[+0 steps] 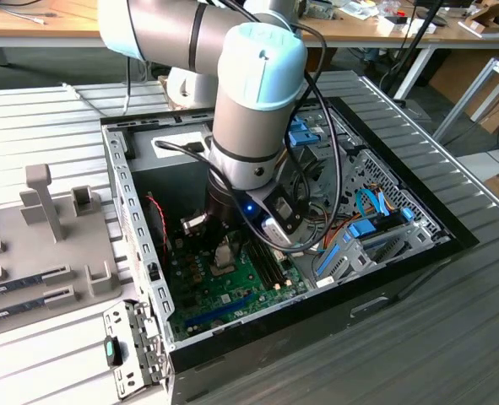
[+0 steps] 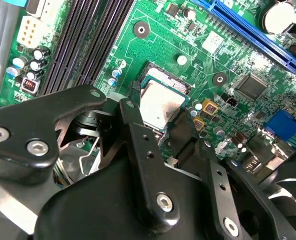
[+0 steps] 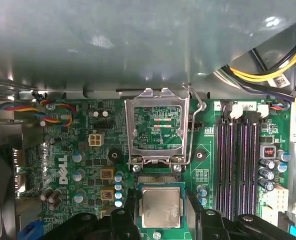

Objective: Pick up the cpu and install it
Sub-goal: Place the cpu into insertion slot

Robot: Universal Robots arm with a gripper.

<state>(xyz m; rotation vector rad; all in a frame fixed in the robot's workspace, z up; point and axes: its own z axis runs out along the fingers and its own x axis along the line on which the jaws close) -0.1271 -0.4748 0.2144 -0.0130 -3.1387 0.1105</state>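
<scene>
Installing step: end effector clamped on the cpu, poised directly over the open socket. Calls for square, gentle seating, judging by the raised load plate just beyond.

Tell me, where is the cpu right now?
In both wrist views the cpu sits between the gripper's black fingers, at the socket on the green motherboard, just below the raised metal socket frame.

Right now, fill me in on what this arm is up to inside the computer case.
The arm has reached down into the open computer case and its gripper sits over the motherboard's socket. The cpu lies between the black fingers in both wrist views, right at the socket. The metal retention frame stands flipped open beside it, so the chip is not locked in yet.
</scene>
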